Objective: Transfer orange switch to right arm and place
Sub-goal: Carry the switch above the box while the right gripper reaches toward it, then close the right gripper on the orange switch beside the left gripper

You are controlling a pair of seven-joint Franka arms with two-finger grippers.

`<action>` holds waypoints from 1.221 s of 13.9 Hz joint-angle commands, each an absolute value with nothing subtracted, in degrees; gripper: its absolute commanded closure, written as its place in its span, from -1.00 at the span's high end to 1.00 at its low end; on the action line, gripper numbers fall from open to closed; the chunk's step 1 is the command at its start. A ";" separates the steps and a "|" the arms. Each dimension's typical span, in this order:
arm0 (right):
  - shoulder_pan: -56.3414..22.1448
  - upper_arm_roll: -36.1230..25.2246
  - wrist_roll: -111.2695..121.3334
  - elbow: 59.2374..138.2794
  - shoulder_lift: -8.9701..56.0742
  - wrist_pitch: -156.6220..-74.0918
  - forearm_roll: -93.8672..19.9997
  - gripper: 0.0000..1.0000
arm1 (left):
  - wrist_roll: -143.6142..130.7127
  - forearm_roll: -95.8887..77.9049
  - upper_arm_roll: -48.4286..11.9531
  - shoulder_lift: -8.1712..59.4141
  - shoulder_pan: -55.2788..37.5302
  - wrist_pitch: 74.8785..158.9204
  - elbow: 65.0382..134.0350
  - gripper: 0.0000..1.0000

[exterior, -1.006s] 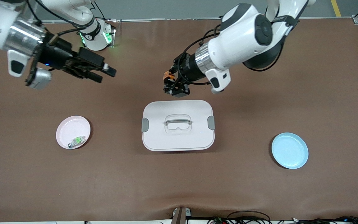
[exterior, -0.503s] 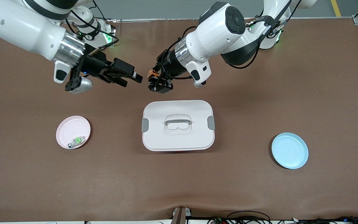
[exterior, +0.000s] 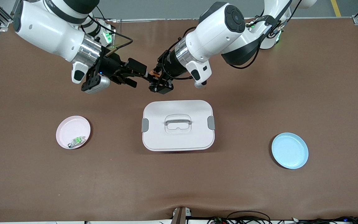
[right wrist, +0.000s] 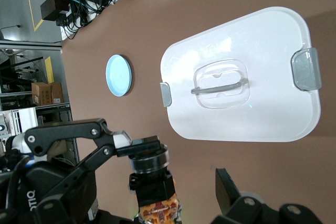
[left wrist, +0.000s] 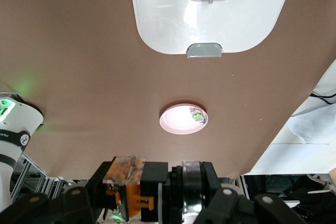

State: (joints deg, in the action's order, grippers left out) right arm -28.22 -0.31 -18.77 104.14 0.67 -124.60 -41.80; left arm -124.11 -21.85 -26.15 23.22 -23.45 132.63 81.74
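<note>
While both arms meet in the air above the brown worktop, the scene reads across the front view as follows. Toward the right arm's end lies a pink plate carrying a small green-and-silver part. Above bare worktop, the right arm reaches in with its right hand spread wide — its fingers flank the orange switch without pinching it. That switch is held aloft, clenched in the left hand of the left arm, over the strip of worktop just farther from the front camera than the white lidded box. The right wrist view shows the switch's black body gripped by the left hand's fingers. The box sits mid-worktop, lid on, grey clips at either end. Toward the left arm's end rests a blue plate — well apart from the box.
</note>
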 commanded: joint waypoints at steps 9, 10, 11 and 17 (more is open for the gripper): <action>-30.76 -0.88 -15.21 110.13 -2.55 -127.61 -42.45 1.00 | -124.80 -20.65 -26.10 22.94 -23.47 132.89 81.56 -0.47; -30.85 -0.88 -15.21 110.13 -2.46 -128.14 -42.45 1.00 | -124.80 -20.65 -26.10 22.94 -23.47 132.89 81.56 -0.47; -31.28 -0.88 -15.21 110.13 -2.29 -128.84 -42.45 1.00 | -124.80 -20.65 -26.10 22.94 -23.38 132.89 81.56 -0.47; -33.84 -0.88 -15.38 112.33 -1.93 -133.68 -42.45 1.00 | -124.80 -20.65 -26.10 22.94 -23.38 132.72 81.56 -0.46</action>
State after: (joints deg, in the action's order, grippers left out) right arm -33.18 -0.34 -16.06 110.58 -0.36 -133.05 -41.79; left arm -124.11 -21.84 -26.06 23.22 -23.41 132.63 81.74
